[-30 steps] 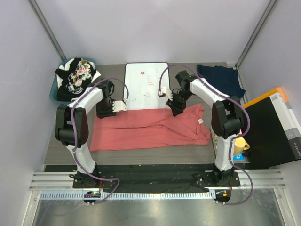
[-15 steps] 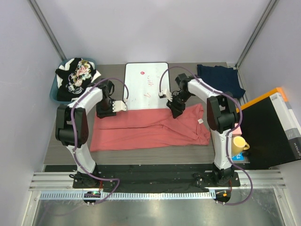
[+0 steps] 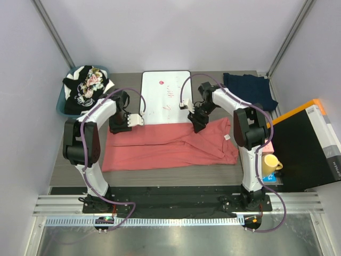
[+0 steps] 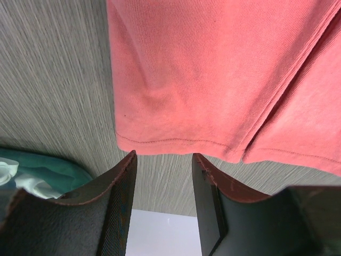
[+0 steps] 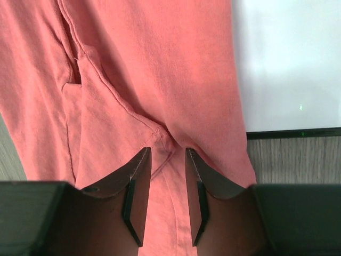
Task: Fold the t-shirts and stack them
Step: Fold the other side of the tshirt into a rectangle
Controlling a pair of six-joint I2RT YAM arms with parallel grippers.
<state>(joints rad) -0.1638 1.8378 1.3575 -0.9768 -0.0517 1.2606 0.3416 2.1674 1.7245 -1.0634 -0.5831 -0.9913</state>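
A coral t-shirt (image 3: 170, 146) lies spread flat across the table's middle, with folds running along it. My left gripper (image 3: 120, 124) hovers at its far left hem; in the left wrist view the gripper (image 4: 162, 156) is open, with the hem (image 4: 176, 141) just beyond its tips and only bare table between them. My right gripper (image 3: 198, 124) sits on the shirt's far edge, next to the white board. In the right wrist view it (image 5: 168, 152) is open, its tips pressing on the coral cloth (image 5: 133, 80) either side of a puckered seam. A navy t-shirt (image 3: 249, 88) lies at the back right.
A teal basket (image 3: 63, 101) at the back left holds a pile of black and floral shirts (image 3: 88, 85). The white board with a black rim (image 3: 165, 96) lies at the back middle. A yellow mug (image 3: 273, 163) and a black-and-orange box (image 3: 309, 141) stand at the right.
My right gripper has moved down, onto the shirt's edge by the board. The left arm has not moved.
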